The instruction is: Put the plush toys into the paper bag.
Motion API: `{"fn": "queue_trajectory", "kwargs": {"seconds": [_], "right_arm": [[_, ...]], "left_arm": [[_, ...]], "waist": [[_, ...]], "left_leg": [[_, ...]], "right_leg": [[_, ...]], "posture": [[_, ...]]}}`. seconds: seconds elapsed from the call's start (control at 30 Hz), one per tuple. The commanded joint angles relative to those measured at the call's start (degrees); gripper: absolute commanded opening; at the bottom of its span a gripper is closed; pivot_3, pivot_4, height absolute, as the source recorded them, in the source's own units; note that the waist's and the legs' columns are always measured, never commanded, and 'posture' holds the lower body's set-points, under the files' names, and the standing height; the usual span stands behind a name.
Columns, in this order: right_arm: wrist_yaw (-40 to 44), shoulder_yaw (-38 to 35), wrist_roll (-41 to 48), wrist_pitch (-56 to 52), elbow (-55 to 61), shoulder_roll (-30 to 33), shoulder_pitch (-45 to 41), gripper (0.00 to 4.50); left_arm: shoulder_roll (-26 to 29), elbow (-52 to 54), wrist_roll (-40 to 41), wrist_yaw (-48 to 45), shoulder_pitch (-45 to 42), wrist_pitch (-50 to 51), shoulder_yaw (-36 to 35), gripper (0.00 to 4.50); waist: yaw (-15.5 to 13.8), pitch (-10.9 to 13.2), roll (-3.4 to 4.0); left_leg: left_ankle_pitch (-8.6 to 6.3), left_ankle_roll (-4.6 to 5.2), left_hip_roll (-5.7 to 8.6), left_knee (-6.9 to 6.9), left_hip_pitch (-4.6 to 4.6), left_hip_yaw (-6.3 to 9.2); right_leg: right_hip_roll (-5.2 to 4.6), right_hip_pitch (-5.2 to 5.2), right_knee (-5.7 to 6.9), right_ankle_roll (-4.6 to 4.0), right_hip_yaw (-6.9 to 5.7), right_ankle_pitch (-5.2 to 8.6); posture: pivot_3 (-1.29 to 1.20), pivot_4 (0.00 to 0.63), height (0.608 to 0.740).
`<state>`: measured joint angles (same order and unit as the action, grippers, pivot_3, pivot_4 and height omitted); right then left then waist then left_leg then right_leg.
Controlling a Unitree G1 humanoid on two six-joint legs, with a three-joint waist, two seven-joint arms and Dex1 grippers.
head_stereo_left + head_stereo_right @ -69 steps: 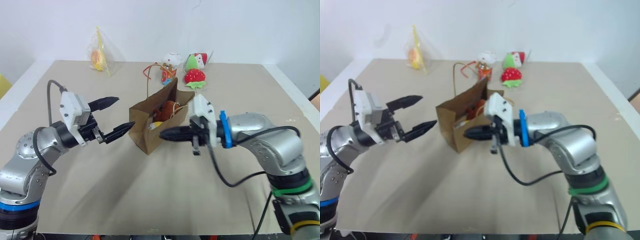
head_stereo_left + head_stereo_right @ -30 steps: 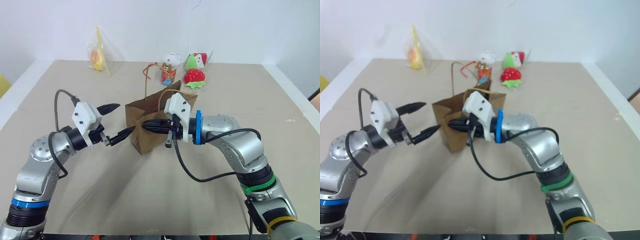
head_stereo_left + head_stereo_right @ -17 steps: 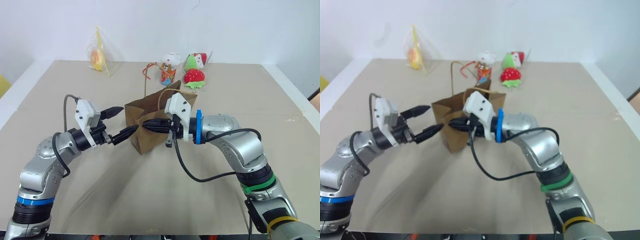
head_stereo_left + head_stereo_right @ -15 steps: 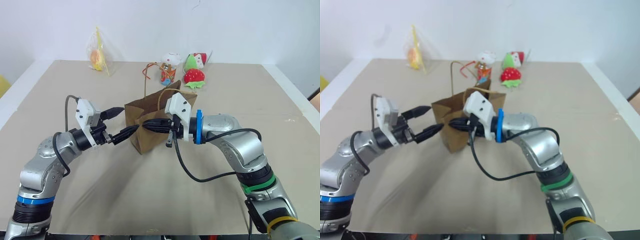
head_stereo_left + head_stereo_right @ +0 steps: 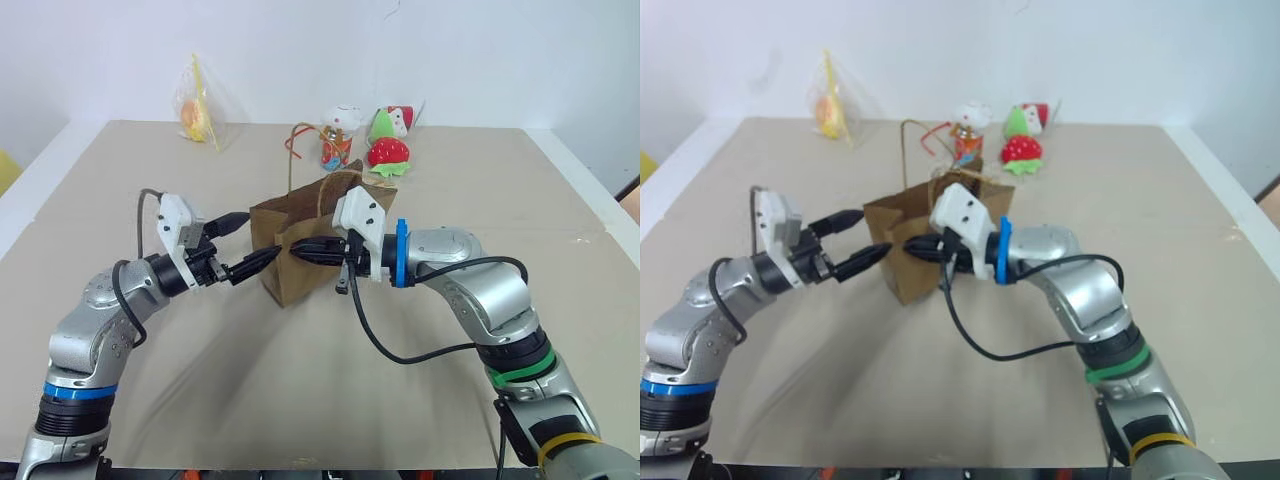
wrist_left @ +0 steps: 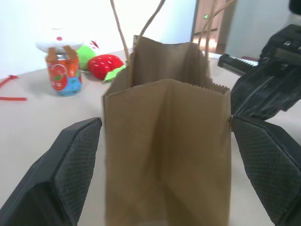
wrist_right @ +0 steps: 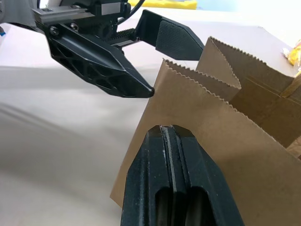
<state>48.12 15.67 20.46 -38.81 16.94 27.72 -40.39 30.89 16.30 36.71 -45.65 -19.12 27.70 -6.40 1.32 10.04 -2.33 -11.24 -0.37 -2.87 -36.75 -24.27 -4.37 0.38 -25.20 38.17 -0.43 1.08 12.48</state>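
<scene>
A plain brown kraft paper bag (image 5: pixel 300 250) with thin tan cord handles stands upright near the centre of the beige tabletop (image 5: pixel 300 400), its mouth open upward. The left gripper (image 5: pixel 243 246) sits at the bag's 9 o'clock side with its two black fingers spread wide, one to either side of the bag's narrow end; in the left wrist view the fingers (image 6: pixel 70 169) flank the folded gusset. Whether they touch the paper cannot be told. The right gripper (image 5: pixel 300 249) reaches in from 3 o'clock with its fingers pressed together, its tip lying against the bag's near face just below the serrated rim; nothing can be seen between its fingers.

At 12 o'clock, well behind the bag, lie a red strawberry plush with green leaves (image 5: pixel 388 153), a small white-topped orange-and-blue cup-shaped toy (image 5: pixel 336 145) and, toward 11 o'clock, a small clear plastic bag with yellow-orange contents (image 5: pixel 198 115). The bag's contents are not visible; whether any plush toys lie inside the bag cannot be told.

Handling, as a judgement: the bag is light, thin and easily creased, and would slide or tip under a sideways push. The best hold is probably a gentle pinch on a side wall near the rim, or on the cord loops (image 5: pixel 290 160).
</scene>
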Motion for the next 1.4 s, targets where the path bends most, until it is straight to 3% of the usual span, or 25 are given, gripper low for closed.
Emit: {"fn": "queue_trajectory", "kwargs": {"seconds": [0.03, 0.5, 0.77, 1.13, 1.23, 1.4], "right_arm": [[0.4, -0.9, -0.4, 1.2, 1.0, 0.3, -1.0, 0.03], [0.8, -0.7, -1.6, 1.5, 0.8, 0.1, -0.8, 0.03], [0.9, -0.5, -2.0, 2.0, 0.6, 0.0, -0.9, 0.03], [0.9, -0.5, -2.3, 2.1, 0.7, -0.1, -0.6, 0.03], [1.0, -0.5, -2.5, 2.3, 0.7, 0.1, -0.4, 0.0], [1.2, -0.6, -2.7, 2.4, 0.9, 0.3, -0.2, 0.0]], "left_arm": [[0.5, 1.5, 1.2, -1.0, -1.2, 0.7, 0.1, 4.5], [-0.4, 2.8, 2.0, -0.7, -3.0, 2.5, 0.8, 4.5], [-1.1, -0.2, -4.1, 0.7, -2.0, -1.4, 3.2, 4.5], [-3.0, -1.8, -5.5, 0.9, -2.8, -3.6, 3.2, 4.5], [-3.6, -2.0, -5.8, 0.7, -3.1, -4.7, 3.4, 3.65], [-3.9, -2.2, -4.8, 0.6, -4.1, -4.7, 2.7, 1.47]], "waist": [[0.0, 0.0, 0.0], [0.0, 0.0, 0.0], [0.0, 0.0, 0.0], [0.0, 0.0, 0.0], [0.0, 0.0, 0.0], [0.0, 0.0, 0.0]], "left_leg": [[0.0, 0.0, 0.0, 0.0, 0.0, 0.0], [0.0, 0.0, -0.01, 0.0, -0.01, 0.02], [0.0, 0.0, 0.01, 0.0, 0.0, 0.0], [0.0, 0.0, 0.0, 0.0, 0.0, 0.0], [0.0, 0.0, 0.0, 0.0, 0.0, 0.01], [0.0, 0.0, 0.01, 0.0, 0.0, 0.01]], "right_leg": [[0.01, 0.0, 0.0, 0.0, 0.0, 0.0], [0.01, 0.0, 0.0, -0.01, 0.01, 0.01], [0.01, 0.0, 0.0, 0.0, 0.01, 0.0], [0.01, 0.0, 0.0, -0.01, 0.01, 0.0], [0.0, 0.0, 0.0, -0.01, 0.01, 0.0], [0.0, 0.0, 0.0, 0.0, 0.01, 0.0]], "posture": [[0.0, 0.15, 0.74], [0.0, 0.15, 0.74], [0.0, 0.15, 0.74], [0.0, 0.15, 0.74], [0.0, 0.15, 0.74], [0.0, 0.15, 0.74]]}}
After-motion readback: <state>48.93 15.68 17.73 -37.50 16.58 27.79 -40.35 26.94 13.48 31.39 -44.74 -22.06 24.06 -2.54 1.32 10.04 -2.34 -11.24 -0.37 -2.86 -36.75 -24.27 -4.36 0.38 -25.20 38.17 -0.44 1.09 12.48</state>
